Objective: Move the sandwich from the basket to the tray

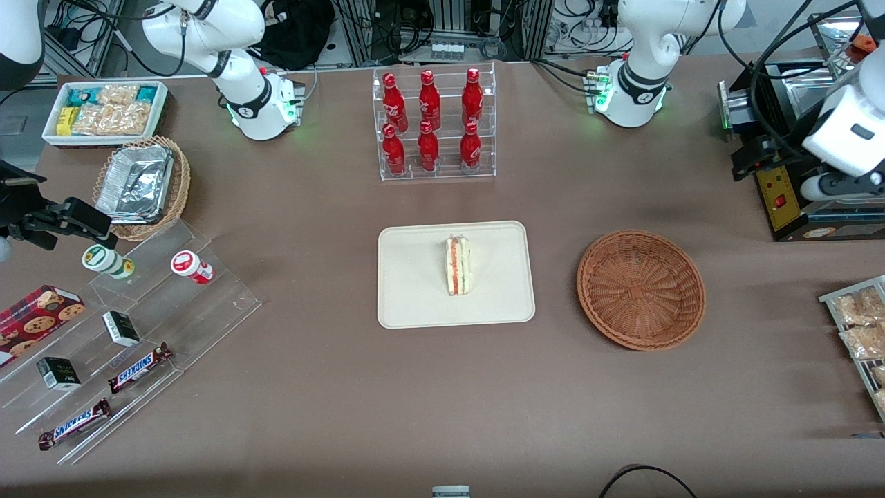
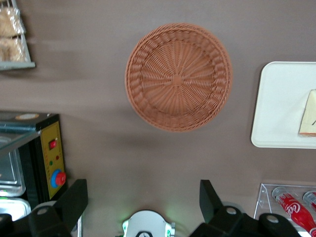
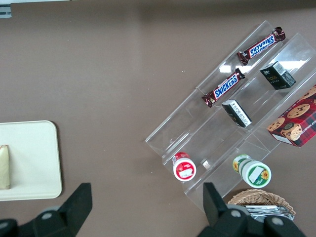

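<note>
You have the sandwich (image 1: 457, 265) standing on edge in the middle of the tray (image 1: 415, 304), filling stripe turned upward. The tray sits at the centre of the worktop, nearer the front camera than the clear rack of red bottles (image 1: 432, 124). Beside the tray, toward the working arm's end, your basket (image 1: 640, 288) holds nothing; its woven floor shows bare in the left wrist view (image 2: 178, 75). The two are near each other but not touching. Your hand (image 2: 143, 202) hangs well above the worktop, off past the basket at the working arm's end, over the black machine with the yellow panel (image 2: 53, 160). Its two dark fingers (image 2: 75, 200) are spread wide apart and nothing is between them.
</note>
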Controlling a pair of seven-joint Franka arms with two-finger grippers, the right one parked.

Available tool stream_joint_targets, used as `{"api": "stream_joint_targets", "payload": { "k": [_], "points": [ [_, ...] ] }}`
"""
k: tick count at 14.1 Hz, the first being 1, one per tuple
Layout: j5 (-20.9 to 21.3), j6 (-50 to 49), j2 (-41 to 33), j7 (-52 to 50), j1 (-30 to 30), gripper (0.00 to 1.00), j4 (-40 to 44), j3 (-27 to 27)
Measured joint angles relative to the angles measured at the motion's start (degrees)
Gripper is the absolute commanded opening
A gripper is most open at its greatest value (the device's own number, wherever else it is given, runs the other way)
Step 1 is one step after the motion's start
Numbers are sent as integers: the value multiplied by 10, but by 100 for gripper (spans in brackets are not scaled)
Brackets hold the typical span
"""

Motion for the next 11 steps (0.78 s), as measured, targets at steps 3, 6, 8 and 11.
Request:
{"api": "stream_joint_targets", "payload": {
  "k": [3, 6, 8, 11],
  "points": [
    [1, 0, 4, 1, 94, 100, 5, -102],
    [0, -1, -2, 25, 135, 100, 7, -119],
    [0, -1, -2, 31, 142, 100, 9, -119],
    [0, -11, -3, 32, 142, 100, 10, -119]
  ]
}}
